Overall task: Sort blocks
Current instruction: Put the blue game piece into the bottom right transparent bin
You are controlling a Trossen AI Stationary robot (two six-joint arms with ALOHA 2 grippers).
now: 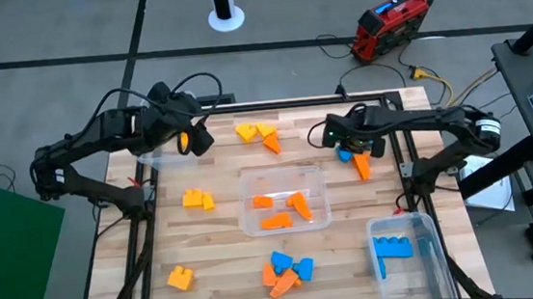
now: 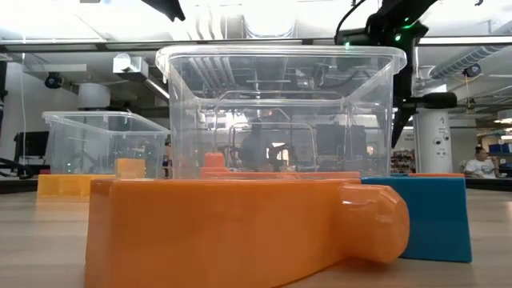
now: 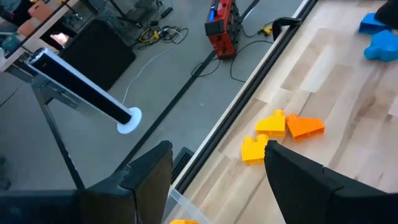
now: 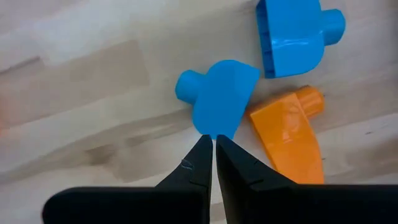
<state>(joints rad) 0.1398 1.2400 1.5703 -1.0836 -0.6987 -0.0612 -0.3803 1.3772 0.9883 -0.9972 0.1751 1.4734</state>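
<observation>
The right tool [image 4: 214, 144] hovers with its fingers clenched together, empty, just over a blue block [image 4: 219, 96] that lies on the counter [image 4: 81, 81] beside an orange wedge [image 4: 287, 134]. The left tool [image 3: 214, 171] is released wide above the counter's far left edge, near a clear bin [image 1: 159, 157]; other blocks lie scattered or in bins.

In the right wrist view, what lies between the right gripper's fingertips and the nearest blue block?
Nothing: the right gripper, fingers shut, points at the blue block just ahead, with only a sliver of bare wooden table between them.
</observation>
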